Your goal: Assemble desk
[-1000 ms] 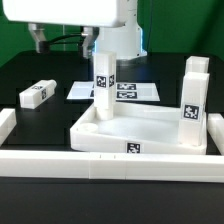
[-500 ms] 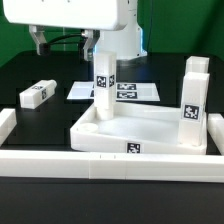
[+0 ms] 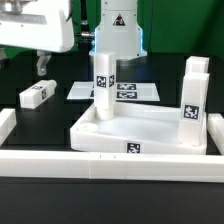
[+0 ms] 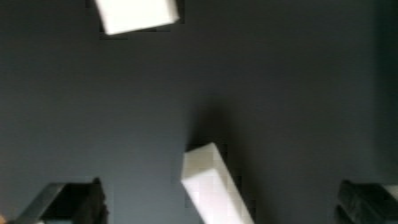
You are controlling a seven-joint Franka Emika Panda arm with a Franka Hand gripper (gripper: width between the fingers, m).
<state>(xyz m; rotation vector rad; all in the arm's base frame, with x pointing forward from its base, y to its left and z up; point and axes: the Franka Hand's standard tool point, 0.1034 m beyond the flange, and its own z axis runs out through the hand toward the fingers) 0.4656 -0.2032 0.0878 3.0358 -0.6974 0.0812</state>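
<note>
Behind the tabletop (image 3: pixel 150 128), the marker board (image 3: pixel 135 91) is partly hidden by one upright leg (image 3: pixel 102 85). Another leg (image 3: pixel 36 94) lies apart, under the spread, empty gripper (image 3: pixel 38 64).

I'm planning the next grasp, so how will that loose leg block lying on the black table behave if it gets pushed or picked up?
The leg block looks like rigid white plastic, so probably stiff and light. It lies flat on its long side, so it should slide rather than roll or tip. Its smooth faces may be a little slippery in the hand.
</note>
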